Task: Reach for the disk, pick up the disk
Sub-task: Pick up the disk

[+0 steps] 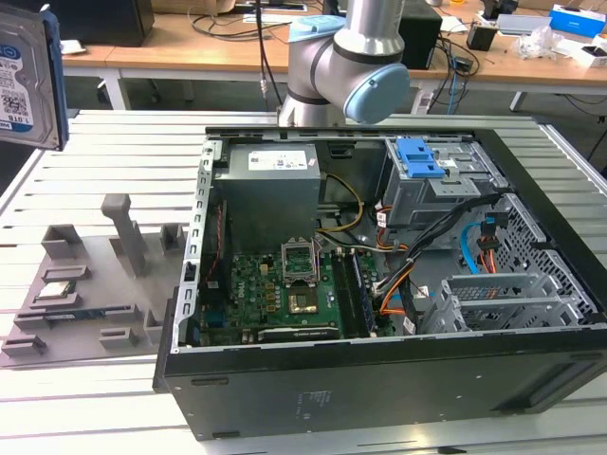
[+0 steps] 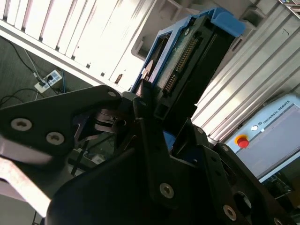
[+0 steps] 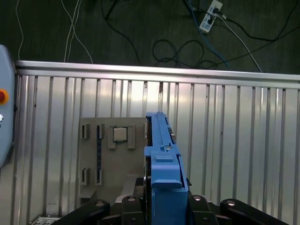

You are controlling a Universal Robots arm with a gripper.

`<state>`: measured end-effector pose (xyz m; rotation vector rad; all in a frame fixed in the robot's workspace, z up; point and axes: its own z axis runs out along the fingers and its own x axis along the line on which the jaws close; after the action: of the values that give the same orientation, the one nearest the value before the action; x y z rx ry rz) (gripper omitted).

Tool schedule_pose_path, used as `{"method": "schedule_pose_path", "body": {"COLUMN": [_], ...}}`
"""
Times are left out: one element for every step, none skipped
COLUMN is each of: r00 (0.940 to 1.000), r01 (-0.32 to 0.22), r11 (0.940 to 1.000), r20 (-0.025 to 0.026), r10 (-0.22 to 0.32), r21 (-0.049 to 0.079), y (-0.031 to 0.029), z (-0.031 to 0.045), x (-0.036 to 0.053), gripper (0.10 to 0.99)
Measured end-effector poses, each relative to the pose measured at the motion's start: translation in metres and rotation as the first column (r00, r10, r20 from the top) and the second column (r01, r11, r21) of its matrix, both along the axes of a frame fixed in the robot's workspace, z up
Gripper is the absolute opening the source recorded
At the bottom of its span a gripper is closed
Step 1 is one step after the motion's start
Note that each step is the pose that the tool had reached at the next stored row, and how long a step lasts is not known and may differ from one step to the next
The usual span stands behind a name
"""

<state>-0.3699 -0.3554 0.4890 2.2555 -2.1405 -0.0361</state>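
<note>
The disk hangs high at the exterior view's far left, upright, its white-and-blue label facing the camera and a blue bracket along its edge. In the first wrist view I see the disk edge-on, blue bracket on top, well above the slatted table. My gripper is shut on it, with a black finger pressed against each flat side. In the second wrist view the disk shows its connector edge, sticking out from between the gripper fingers.
An open computer case lies on the slatted metal table, with a blue-topped drive cage inside. A grey fixture tray with a processor chip sits beneath the disk. A pendant with a red button is nearby.
</note>
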Motion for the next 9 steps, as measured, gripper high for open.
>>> {"method": "schedule_pose_path", "body": {"r00": [1.0000, 1.0000, 1.0000, 1.0000, 1.0000, 1.0000, 1.0000, 1.0000, 1.0000], "r01": [0.000, 0.000, 0.000, 0.000, 0.000, 0.000, 0.000, 0.000, 0.000], "r11": [1.0000, 1.0000, 1.0000, 1.0000, 1.0000, 1.0000, 1.0000, 1.0000, 1.0000], "r20": [-0.0001, -0.0002, -0.0001, -0.0002, -0.0001, -0.0002, -0.0003, -0.0003, -0.0004], "r10": [0.000, 0.000, 0.000, 0.000, 0.000, 0.000, 0.000, 0.000, 0.000], "r21": [0.000, 0.000, 0.000, 0.000, 0.000, 0.000, 0.000, 0.000, 0.000], "y": [0.0000, 0.0000, 0.0000, 0.0000, 0.0000, 0.0000, 0.0000, 0.0000, 0.0000], "z": [0.0013, 0.0055, 0.0072, 0.0085, 0.0105, 0.0120, 0.0143, 0.0161, 0.0180], "x": [0.0001, 0.0003, 0.0004, 0.0004, 0.0006, 0.0006, 0.0007, 0.0008, 0.0009], "gripper": [0.369, 0.369, 0.369, 0.369, 0.369, 0.369, 0.369, 0.369, 0.369]}}
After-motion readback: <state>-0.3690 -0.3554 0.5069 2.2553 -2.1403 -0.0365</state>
